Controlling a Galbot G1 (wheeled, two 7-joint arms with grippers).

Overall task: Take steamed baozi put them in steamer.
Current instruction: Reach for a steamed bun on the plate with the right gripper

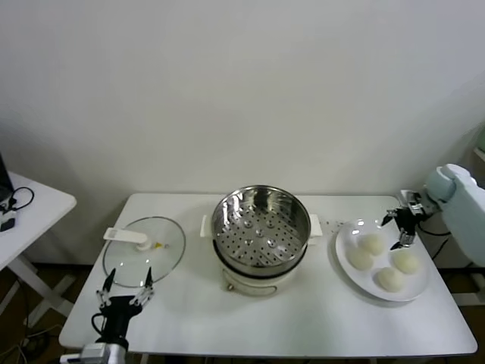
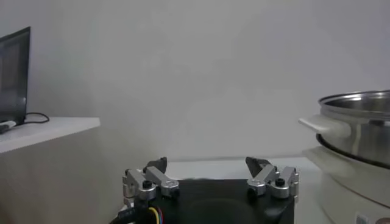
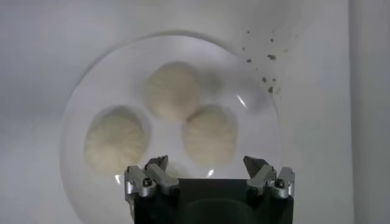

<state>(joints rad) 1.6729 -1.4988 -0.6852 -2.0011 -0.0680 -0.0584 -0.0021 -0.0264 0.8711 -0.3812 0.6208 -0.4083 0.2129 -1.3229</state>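
The steamer (image 2: 356,143) runs off the frame edge in the left wrist view, only 1 side handle and part of the steel rim showing. In the right wrist view just 3 baozi (image 3: 173,91) appear on the white plate (image 3: 79,115), whose near rim is hidden behind the right gripper (image 3: 207,173); the dark specks (image 3: 262,61) beside it are too small to identify. From the head camera, the right arm (image 1: 458,205) and the side table (image 1: 30,208) are cropped at the edges.
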